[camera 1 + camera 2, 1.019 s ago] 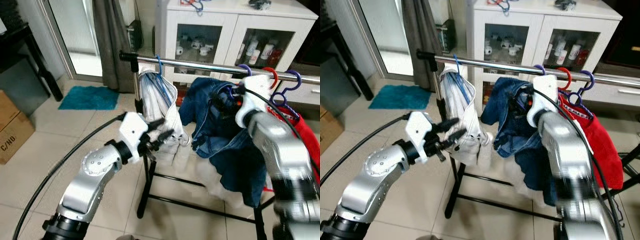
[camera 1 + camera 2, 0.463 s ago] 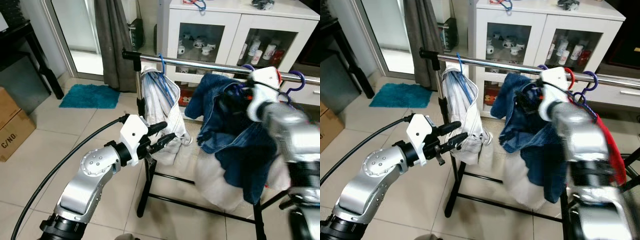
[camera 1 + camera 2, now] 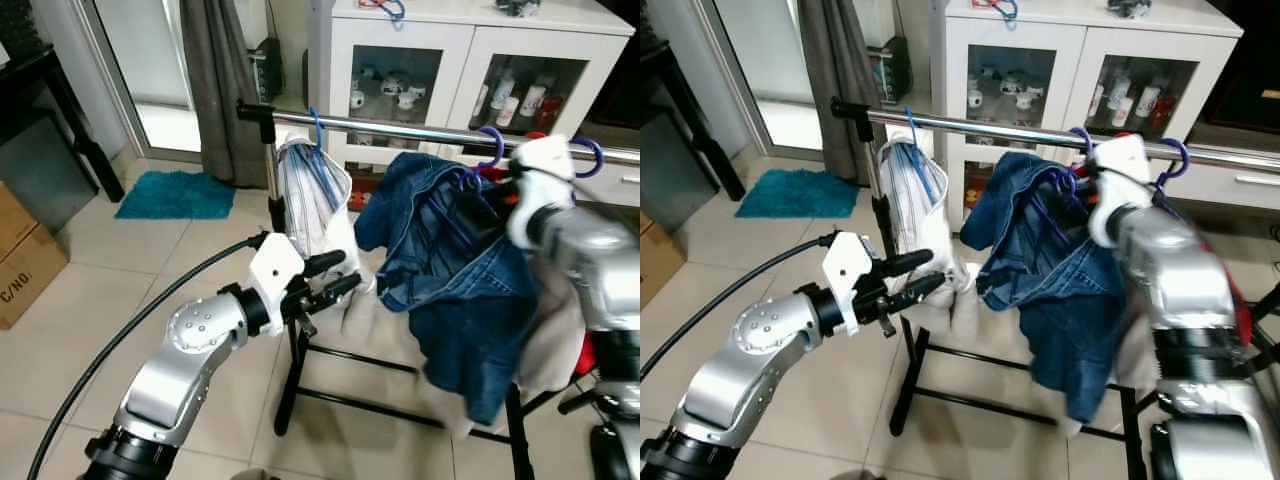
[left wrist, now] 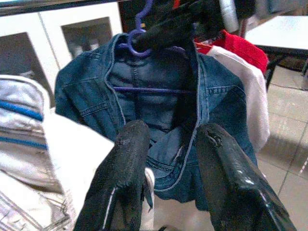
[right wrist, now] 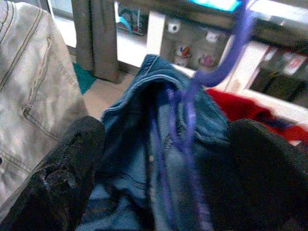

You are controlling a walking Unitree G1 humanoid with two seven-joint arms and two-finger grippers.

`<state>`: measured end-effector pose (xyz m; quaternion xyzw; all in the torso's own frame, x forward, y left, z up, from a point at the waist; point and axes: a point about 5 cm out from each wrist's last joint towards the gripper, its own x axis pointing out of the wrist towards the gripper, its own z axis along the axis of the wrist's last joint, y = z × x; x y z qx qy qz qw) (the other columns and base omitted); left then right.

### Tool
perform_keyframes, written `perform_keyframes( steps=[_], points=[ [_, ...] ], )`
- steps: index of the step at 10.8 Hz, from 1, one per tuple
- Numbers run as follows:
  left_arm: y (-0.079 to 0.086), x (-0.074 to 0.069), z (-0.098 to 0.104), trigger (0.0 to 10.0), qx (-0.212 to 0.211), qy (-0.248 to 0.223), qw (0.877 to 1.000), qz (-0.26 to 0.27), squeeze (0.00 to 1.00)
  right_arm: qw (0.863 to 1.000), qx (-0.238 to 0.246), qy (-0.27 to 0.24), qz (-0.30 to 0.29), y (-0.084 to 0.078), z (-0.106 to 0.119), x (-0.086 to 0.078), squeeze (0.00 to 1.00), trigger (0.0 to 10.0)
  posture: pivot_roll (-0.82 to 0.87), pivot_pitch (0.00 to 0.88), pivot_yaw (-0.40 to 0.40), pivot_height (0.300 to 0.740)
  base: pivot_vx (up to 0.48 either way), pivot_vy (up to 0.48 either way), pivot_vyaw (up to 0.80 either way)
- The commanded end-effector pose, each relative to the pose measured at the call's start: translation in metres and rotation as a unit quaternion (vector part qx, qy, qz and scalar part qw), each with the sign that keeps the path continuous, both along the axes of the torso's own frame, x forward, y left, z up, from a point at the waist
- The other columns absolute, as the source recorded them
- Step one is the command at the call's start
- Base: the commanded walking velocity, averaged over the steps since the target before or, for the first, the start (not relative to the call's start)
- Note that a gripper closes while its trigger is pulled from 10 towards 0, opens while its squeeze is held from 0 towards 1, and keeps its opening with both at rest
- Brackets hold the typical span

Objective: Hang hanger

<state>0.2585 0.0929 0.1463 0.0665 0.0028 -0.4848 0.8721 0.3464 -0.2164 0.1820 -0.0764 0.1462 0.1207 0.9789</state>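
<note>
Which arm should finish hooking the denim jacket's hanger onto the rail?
Right. The right gripper is already up at the purple hanger carrying the denim jacket, just under the rail. The left gripper hangs open and lower, by the white garment.

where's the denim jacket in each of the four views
Left eye view: denim jacket right of centre, hanging below the rail.
Right eye view: centre-right, beside the right end effector.
Left wrist view: upper middle, beyond the two black fingers.
Right wrist view: centre, between the fingers.
Shared landmark: the purple hanger inside its collar.
</note>
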Motion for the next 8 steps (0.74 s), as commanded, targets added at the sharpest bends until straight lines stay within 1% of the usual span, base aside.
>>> perform_keyframes(
  steps=[1, 3, 4, 5, 6, 7, 8],
  points=[
    [-0.002, 0.002, 0.001, 10.0, 0.005, -0.002, 1.0, -0.009, 0.0, 1.0, -0.002, -0.007, -0.001, 0.005, 0.003, 0.009, 0.0, 10.0, -0.07, 0.0, 0.055, 0.74, 0.0, 0.0, 0.0],
    [-0.003, 0.002, 0.001, 10.0, 0.006, -0.002, 1.0, -0.013, 0.0, 1.0, -0.007, -0.004, -0.011, 0.005, 0.001, 0.018, 0.0, 10.0, -0.07, 0.0, 0.053, 0.74, 0.0, 0.0, 0.0],
    [-0.002, 0.002, 0.001, 10.0, 0.007, -0.002, 1.0, -0.013, 0.0, 1.0, -0.004, -0.003, -0.006, 0.006, 0.002, 0.02, 0.0, 8.9, -0.06, 0.0, 0.048, 0.74, 0.0, 0.0, 0.0],
    [-0.002, 0.002, 0.0, 10.0, 0.007, -0.002, 1.0, -0.013, 0.0, 1.0, -0.007, -0.002, -0.005, 0.006, 0.002, 0.022, 0.0, 6.1, -0.06, 0.0, 0.044, 0.74, 0.0, 0.0, 0.0],
    [-0.002, 0.001, 0.0, 10.0, 0.007, -0.002, 1.0, -0.01, 0.0, 1.0, -0.013, -0.006, -0.007, 0.002, 0.005, 0.025, 0.0, 7.6, -0.06, 0.0, 0.035, 0.74, 0.0, 0.0, 0.0],
    [-0.001, 0.0, 0.0, 10.0, 0.006, -0.002, 1.0, -0.008, 0.0, 1.0, -0.02, -0.007, -0.004, -0.002, 0.008, 0.022, 0.0, 10.0, -0.06, 0.0, 0.031, 0.74, 0.0, 0.0, 0.0],
    [-0.001, 0.0, -0.001, 10.0, 0.006, -0.002, 1.0, -0.006, 0.0, 1.0, -0.019, -0.007, -0.004, -0.006, 0.009, 0.019, 0.0, 10.0, -0.06, 0.0, 0.033, 0.74, 0.0, 0.0, 0.0]
  ],
)
